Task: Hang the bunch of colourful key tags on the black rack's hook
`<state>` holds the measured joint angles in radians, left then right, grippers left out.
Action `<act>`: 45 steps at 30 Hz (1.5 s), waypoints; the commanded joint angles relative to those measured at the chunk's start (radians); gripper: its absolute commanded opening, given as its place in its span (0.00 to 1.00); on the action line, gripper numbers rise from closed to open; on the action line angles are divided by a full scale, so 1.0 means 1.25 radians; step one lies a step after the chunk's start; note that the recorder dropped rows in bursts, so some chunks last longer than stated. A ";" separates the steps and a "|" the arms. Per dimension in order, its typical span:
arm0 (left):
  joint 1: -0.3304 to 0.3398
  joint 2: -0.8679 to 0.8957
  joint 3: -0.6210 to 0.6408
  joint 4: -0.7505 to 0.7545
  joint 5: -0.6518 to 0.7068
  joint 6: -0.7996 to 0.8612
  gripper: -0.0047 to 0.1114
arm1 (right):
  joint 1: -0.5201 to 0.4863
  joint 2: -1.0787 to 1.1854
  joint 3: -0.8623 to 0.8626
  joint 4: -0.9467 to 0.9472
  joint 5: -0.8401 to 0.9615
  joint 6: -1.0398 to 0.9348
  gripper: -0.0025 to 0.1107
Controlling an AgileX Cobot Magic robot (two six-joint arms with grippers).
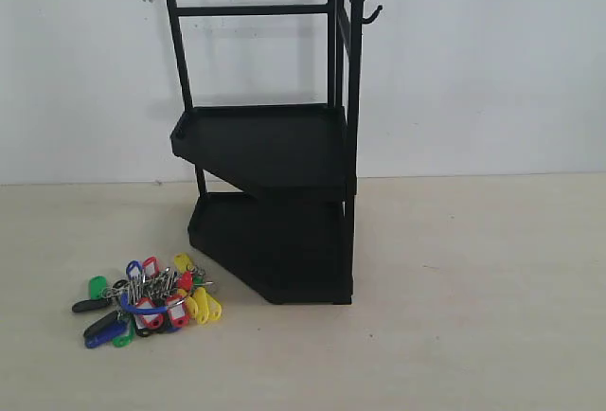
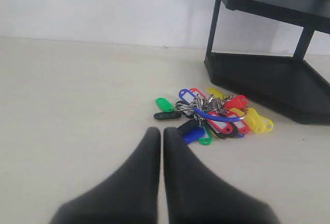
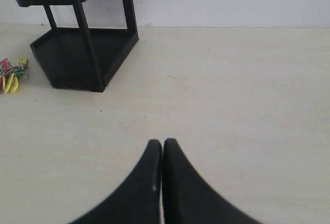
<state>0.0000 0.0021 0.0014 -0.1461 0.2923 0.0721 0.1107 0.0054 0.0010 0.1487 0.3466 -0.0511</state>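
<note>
The colourful key tag bunch lies on the pale tabletop, just left of the black rack's lower tray. The hook juts from the rack's upper right post, bare. In the left wrist view the bunch lies a short way beyond my left gripper, which is shut and empty. My right gripper is shut too, over bare table, with the rack's base ahead and a sliver of the bunch at the frame edge. Neither gripper shows in the exterior view.
A white wall stands close behind the rack. Pale tabletop stretches to the rack's right and front.
</note>
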 commanded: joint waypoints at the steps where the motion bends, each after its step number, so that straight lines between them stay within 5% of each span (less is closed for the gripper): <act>1: -0.001 -0.002 -0.001 0.004 -0.006 0.003 0.08 | -0.001 -0.004 -0.001 -0.004 -0.010 -0.009 0.02; 10: -0.001 -0.002 -0.001 0.004 -0.006 0.003 0.08 | -0.001 -0.004 -0.001 -0.004 -0.059 -0.009 0.02; 22: -0.001 -0.002 -0.001 0.004 -0.006 0.003 0.08 | -0.001 -0.004 -0.001 -0.002 -0.370 0.005 0.02; 25: -0.001 -0.002 -0.001 0.004 -0.006 0.003 0.08 | -0.001 -0.004 -0.001 -0.009 -0.561 0.145 0.02; 32: -0.001 -0.002 -0.001 0.004 -0.006 0.003 0.08 | 0.021 0.085 -0.238 -0.442 -0.479 0.520 0.02; 39: -0.001 -0.002 -0.001 0.004 -0.006 0.003 0.08 | 0.111 0.247 -0.310 -0.925 -0.397 1.099 0.02; 42: -0.001 -0.002 -0.001 0.004 -0.006 0.003 0.08 | 0.160 0.312 -0.308 -1.089 -0.397 1.216 0.02; 45: -0.001 -0.002 -0.001 0.004 -0.006 0.003 0.08 | 0.198 0.376 -0.308 -1.092 -0.404 1.220 0.02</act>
<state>0.0000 0.0021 0.0014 -0.1461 0.2923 0.0721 0.3224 0.4186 -0.3789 -1.1506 -0.1489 1.4259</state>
